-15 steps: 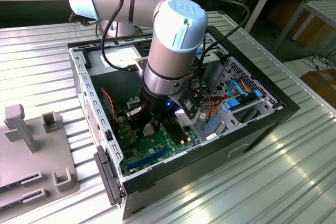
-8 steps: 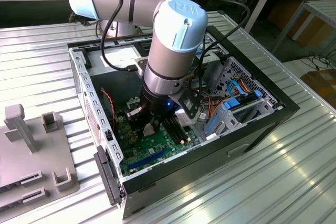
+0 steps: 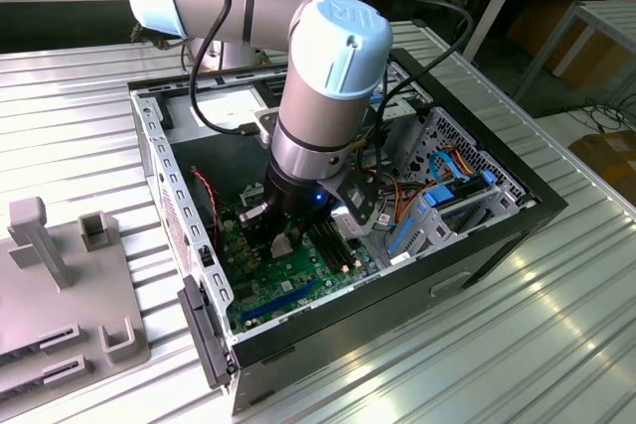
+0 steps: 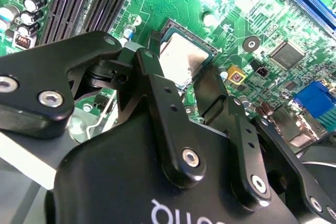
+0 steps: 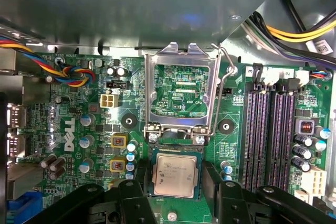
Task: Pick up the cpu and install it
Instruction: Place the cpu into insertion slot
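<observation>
In the exterior view the arm [image 3: 328,96] reaches down into an open computer case [image 3: 477,245] lying on the ribbed metal table [image 3: 556,345], with the gripper [image 3: 282,239] low over the green motherboard [image 3: 298,285]. In the second wrist view the cpu [image 4: 181,59] sits between the two black fingers [image 4: 157,93], which stand part open around it, close above the board. In the first wrist view the cpu [image 5: 176,174] lies square within the outline of the socket [image 5: 176,149], just beside the memory slots [image 5: 273,129]. The hinged plate [image 5: 148,90] stands raised and its wire lever [image 5: 223,77] is unlatched. By my reading the pickup is still to come and the chip is in its seat. Whether it is fully down cannot be told, and closing the fingers on it is left.
</observation>
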